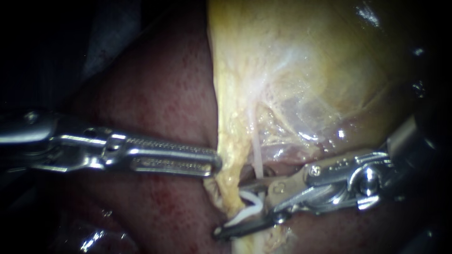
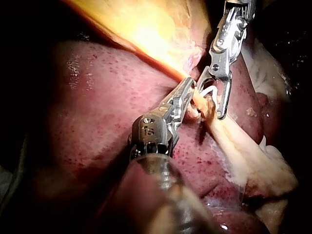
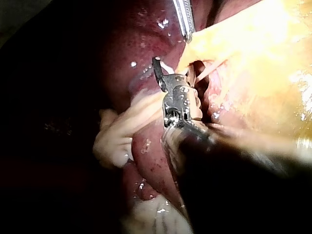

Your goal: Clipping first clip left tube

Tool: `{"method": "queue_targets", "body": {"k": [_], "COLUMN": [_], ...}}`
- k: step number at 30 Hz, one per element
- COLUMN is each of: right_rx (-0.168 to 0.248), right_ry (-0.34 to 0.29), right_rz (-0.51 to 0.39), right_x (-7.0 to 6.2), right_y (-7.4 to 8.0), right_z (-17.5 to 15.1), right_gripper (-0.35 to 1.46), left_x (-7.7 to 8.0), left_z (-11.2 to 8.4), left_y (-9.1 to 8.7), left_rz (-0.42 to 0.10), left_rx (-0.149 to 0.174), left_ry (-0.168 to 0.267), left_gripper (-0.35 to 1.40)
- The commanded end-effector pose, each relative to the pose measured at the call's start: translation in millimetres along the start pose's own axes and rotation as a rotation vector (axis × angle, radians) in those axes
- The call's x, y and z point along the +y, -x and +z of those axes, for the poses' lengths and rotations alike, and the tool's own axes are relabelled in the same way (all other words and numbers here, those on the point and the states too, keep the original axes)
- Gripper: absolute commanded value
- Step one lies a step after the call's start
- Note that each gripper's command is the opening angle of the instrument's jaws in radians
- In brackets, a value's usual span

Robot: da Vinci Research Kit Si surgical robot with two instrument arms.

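Jaws of right instrument (image 1: 231, 209) around open white clip (image 1: 246, 211) astride tube (image 1: 235, 187); left instrument's (image 1: 213, 162) jaws tight on gallbladder (image 1: 306, 70) edge.

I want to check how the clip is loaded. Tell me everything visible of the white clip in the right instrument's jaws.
The small white clip looks like smooth plastic, bent into an open V. It sits between the jaws of the slender metal right instrument, one leg against each jaw. The yellowish tissue strand seems to pass between its legs; what else lies inside cannot be told.
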Motion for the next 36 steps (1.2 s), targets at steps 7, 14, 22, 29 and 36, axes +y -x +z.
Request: {"method": "queue_targets", "body": {"k": [7, 14, 22, 29, 36], "right_rx": [-0.009, -0.009, -0.008, -0.001, -0.001], "right_ry": [-0.014, -0.015, -0.016, -0.012, -0.012], "right_rz": [-0.006, 0.006, 0.048, 0.050, 0.049], "right_x": [0.1, 0.0, 0.2, 1.2, 1.3], "right_y": [-0.3, -0.5, -0.8, -0.9, -0.8], "right_z": [0.3, 0.5, 0.4, -0.1, -0.2], "right_gripper": [0.46, 0.41, 0.07, -0.09, -0.11], "left_x": [0.1, 0.2, 0.2, 0.2, 0.3], "left_z": [0.0, 0.0, 0.1, 0.1, 0.1], "left_y": [0.0, 0.0, 0.0, -0.1, -0.1], "left_rz": [0.000, 0.000, 0.000, 0.000, 0.000], "left_rx": [0.000, 0.000, 0.000, 0.000, 0.000], "left_ry": [0.000, 0.000, 0.000, 0.000, 0.000], "left_gripper": [-0.11, -0.11, -0.11, -0.11, -0.11]}}
